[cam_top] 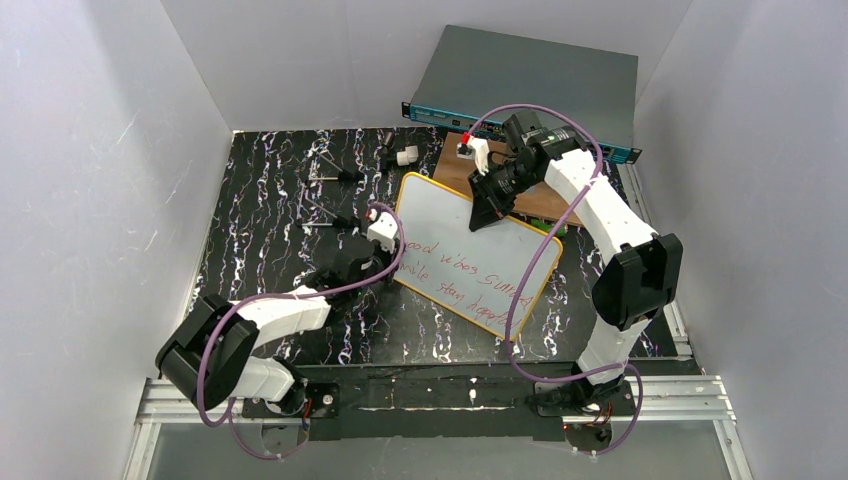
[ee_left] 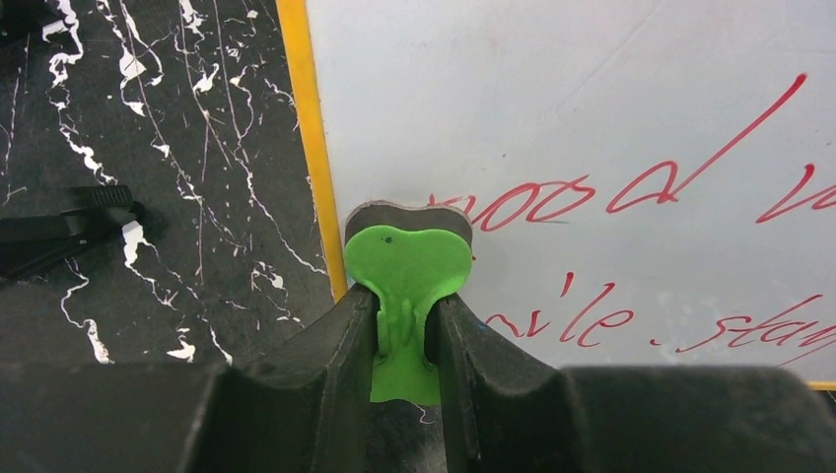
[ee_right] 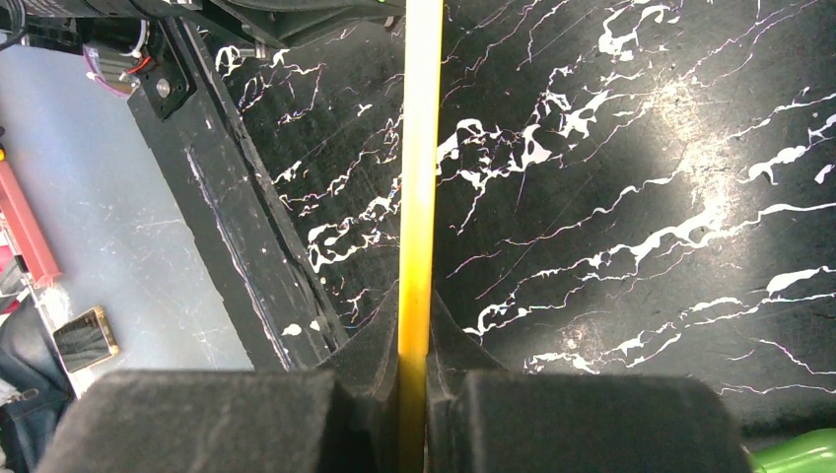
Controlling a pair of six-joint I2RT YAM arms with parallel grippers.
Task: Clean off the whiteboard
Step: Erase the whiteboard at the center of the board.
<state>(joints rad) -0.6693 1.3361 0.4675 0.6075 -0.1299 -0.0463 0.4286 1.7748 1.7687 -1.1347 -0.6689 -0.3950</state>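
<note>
Overhead and close wrist views share the whiteboard (cam_top: 450,225).

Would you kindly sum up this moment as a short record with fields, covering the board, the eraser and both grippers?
whiteboard: held tilted above the black marbled table, its far edge raised
red writing: on the board's near half, not yet erased
left gripper: shut on the green eraser, at the board's left edge beside the first word
pad contact: cannot tell
right gripper: shut on the whiteboard's yellow frame, at the far edge
wooden board: beyond the far edge, partly hidden
</note>
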